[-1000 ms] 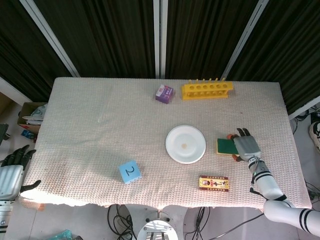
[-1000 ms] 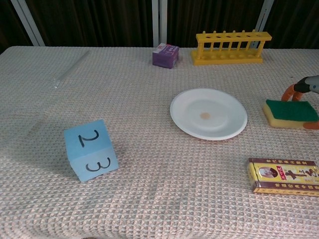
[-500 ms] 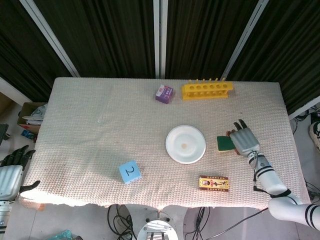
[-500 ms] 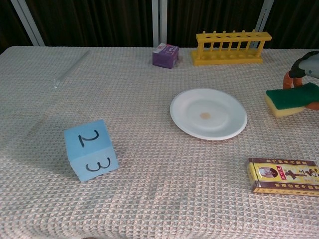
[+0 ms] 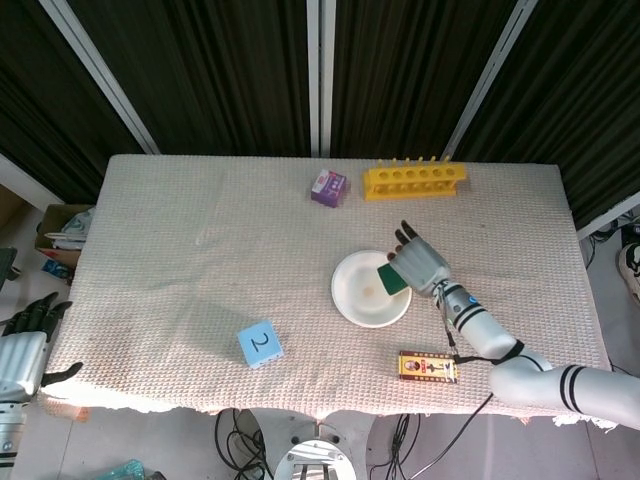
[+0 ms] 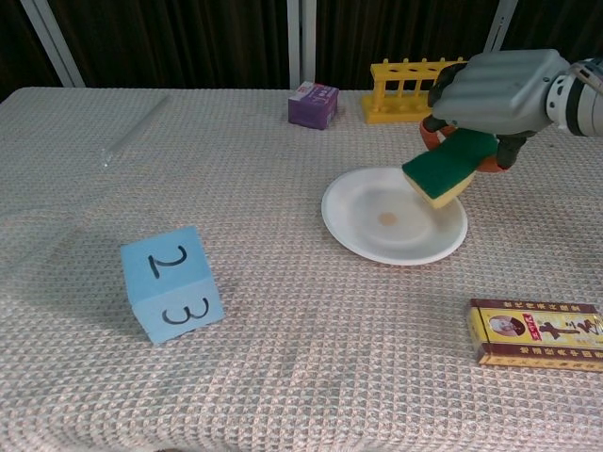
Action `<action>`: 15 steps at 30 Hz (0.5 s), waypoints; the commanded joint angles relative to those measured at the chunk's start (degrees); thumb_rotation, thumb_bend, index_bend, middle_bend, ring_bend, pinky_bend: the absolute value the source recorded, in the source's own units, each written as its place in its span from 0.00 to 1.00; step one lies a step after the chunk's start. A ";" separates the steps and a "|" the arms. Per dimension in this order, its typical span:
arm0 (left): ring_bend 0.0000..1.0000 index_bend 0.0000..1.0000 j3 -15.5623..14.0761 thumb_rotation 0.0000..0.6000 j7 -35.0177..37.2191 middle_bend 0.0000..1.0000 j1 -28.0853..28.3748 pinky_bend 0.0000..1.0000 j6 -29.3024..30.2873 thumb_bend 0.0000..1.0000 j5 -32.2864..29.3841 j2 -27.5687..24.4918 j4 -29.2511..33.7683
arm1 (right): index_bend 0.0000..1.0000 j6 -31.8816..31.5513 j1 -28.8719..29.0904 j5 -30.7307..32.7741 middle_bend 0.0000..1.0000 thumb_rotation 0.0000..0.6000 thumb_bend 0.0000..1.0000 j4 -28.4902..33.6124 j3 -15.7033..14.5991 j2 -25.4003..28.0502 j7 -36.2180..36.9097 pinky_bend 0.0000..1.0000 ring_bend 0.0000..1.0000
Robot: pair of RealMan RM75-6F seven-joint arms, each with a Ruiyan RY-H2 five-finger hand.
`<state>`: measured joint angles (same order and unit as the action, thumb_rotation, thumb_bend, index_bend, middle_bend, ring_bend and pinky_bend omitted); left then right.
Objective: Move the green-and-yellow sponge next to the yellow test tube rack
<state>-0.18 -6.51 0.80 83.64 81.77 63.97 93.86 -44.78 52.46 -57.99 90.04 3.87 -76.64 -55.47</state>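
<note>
My right robot hand (image 6: 499,89) is gripping the sponge (image 6: 449,165), tilted, over the plate (image 5: 352,300). Test tube rack (image 5: 414,179) is sitting farther back, slightly right.

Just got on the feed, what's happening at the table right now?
The right hand grips the green-and-yellow sponge and holds it tilted in the air above the white plate. The yellow test tube rack stands at the far edge of the table, next to a small purple box, so the sponge is not there yet. The left hand hangs off the table's near left corner, holding nothing.
</note>
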 commanded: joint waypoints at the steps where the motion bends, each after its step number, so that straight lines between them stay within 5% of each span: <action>1: 0.08 0.17 -0.03 1.00 0.60 0.07 -0.16 0.16 -0.04 0.00 -0.19 0.16 -0.64 | 0.53 -0.70 1.99 -0.22 0.43 1.00 0.37 -3.67 -0.97 -4.37 -1.91 0.09 0.13; 15: 0.08 0.17 -0.07 1.00 2.67 0.07 -0.19 0.16 -0.49 0.00 0.07 1.18 -2.85 | 0.53 -5.84 -0.05 -10.44 0.43 1.00 0.37 -12.20 -3.92 -10.10 4.71 0.10 0.15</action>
<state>-0.25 -3.85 0.58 83.17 81.83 65.12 91.04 -50.22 52.80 -67.65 78.77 0.41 -85.90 -51.38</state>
